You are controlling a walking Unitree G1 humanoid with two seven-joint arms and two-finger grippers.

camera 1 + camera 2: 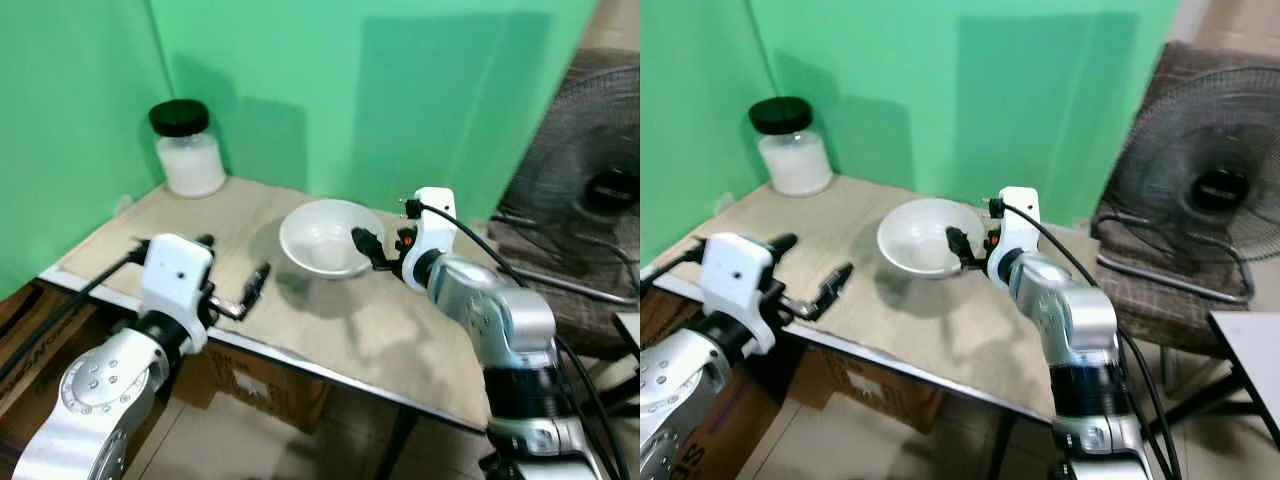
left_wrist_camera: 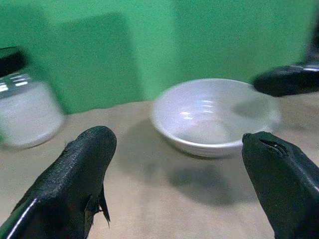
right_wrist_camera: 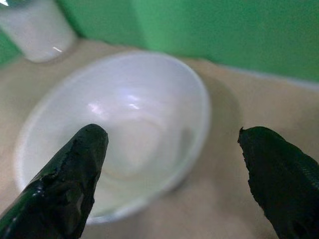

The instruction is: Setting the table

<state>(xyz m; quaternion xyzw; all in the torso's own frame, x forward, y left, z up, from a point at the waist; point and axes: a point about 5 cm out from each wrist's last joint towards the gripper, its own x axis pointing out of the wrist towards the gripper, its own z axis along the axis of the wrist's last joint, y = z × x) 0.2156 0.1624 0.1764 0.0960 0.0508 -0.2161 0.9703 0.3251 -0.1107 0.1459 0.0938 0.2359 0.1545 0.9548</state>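
Observation:
A white empty bowl (image 1: 322,235) stands on the beige-covered table (image 1: 400,340), near its middle. My right gripper (image 1: 378,250) is open at the bowl's right rim. In the right wrist view one finger (image 3: 79,169) hangs over the bowl's inside (image 3: 124,144) and the other finger (image 3: 284,174) is outside it, over the cloth. My left gripper (image 1: 233,265) is open and holds nothing, well above the table's front left part, pointing toward the bowl (image 2: 214,117).
A glass jar (image 1: 188,150) with a black lid and white contents stands in the back left corner against the green wall. A floor fan (image 1: 590,195) and a chair (image 1: 1160,290) stand to the right of the table. A cardboard box (image 1: 270,385) sits under it.

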